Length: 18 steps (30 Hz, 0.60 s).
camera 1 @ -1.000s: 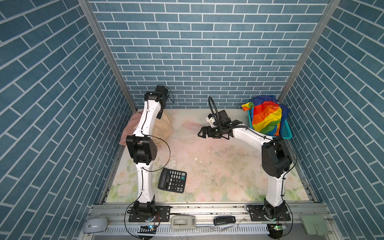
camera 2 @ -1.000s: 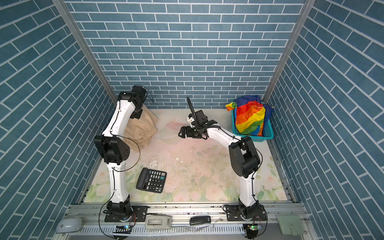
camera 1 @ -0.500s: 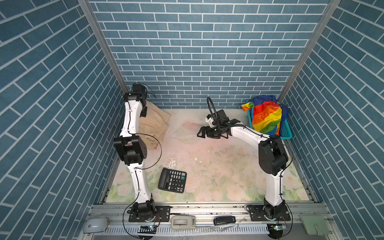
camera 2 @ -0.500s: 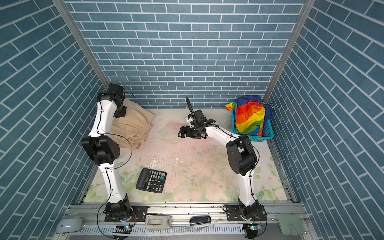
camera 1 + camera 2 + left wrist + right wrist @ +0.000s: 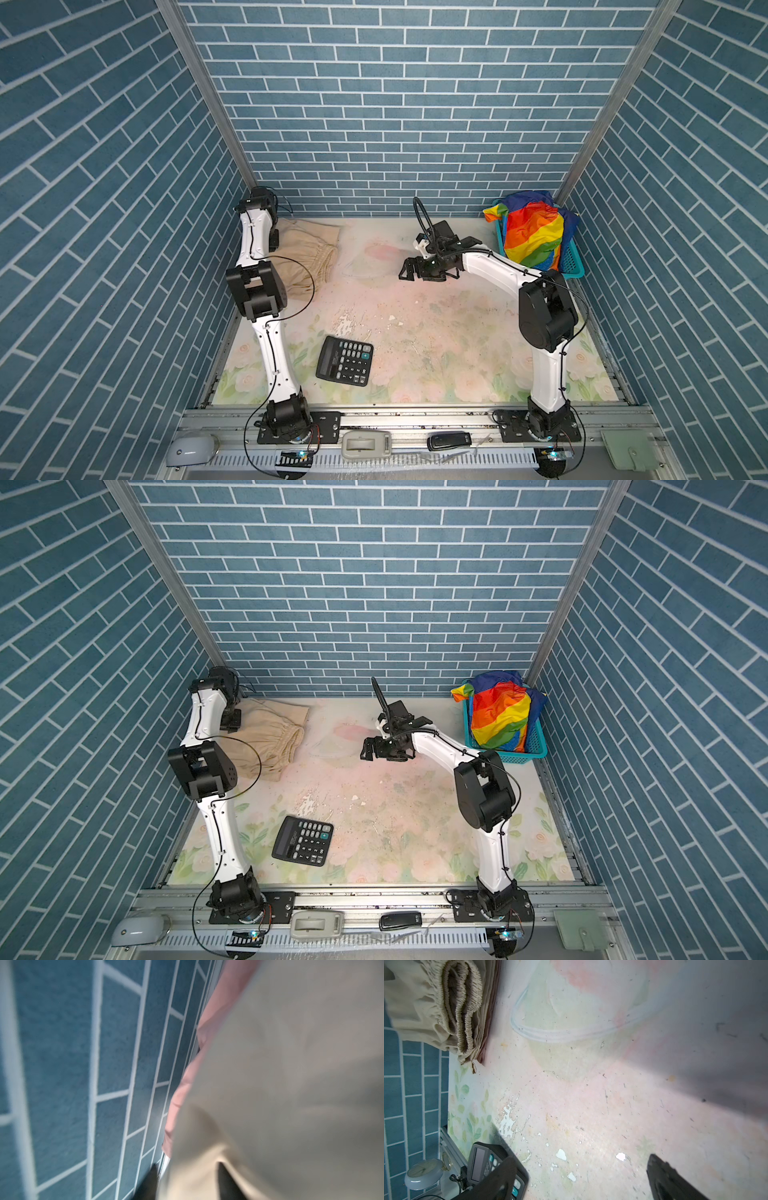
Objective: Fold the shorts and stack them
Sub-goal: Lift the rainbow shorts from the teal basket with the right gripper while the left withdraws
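Item outstanding: rainbow-striped shorts (image 5: 534, 232), bunched and heaped in the teal basket (image 5: 572, 268) at the far right corner of the counter (image 5: 415, 332) — no long axis to read while crumpled. Right tool (image 5: 409, 272): jaws spread wide, empty, hovering over mid-counter, with the basket to its right and a little farther back; this arm is much the nearer and likely the one to fetch. Left tool (image 5: 230, 721): low over the beige shorts (image 5: 307, 249), folded atop the salmon-pink shorts (image 5: 187, 1084) at far left — grip cannot be told.
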Each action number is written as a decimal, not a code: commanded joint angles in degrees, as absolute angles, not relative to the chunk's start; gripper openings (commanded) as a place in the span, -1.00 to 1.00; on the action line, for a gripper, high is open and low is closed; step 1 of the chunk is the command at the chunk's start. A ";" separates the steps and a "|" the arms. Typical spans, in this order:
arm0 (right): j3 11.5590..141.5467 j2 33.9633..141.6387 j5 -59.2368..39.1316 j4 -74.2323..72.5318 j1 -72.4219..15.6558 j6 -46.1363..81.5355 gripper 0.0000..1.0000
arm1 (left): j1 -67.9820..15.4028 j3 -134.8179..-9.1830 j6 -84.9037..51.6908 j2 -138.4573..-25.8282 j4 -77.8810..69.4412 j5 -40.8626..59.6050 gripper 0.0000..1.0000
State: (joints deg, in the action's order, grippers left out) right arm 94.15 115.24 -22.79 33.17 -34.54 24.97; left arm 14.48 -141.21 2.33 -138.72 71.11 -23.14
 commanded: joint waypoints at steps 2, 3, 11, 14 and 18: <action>97.34 105.62 -16.84 39.72 -27.76 20.92 0.97 | 13.54 -144.26 -1.34 -132.22 74.03 -16.72 0.99; 97.45 104.16 -14.89 40.37 -25.31 20.76 0.97 | 12.44 -143.79 -1.89 -130.43 73.61 -14.90 0.99; 97.89 100.86 -3.72 42.93 -4.44 22.02 0.98 | -10.99 -133.75 2.54 -117.63 60.21 -18.13 0.99; 98.46 103.97 -4.68 42.21 1.69 23.32 0.98 | -20.93 -130.23 4.54 -116.70 53.18 -21.79 0.99; 101.22 110.10 -4.66 40.73 6.49 23.38 0.98 | -32.41 -126.94 9.46 -119.01 44.68 -26.42 0.99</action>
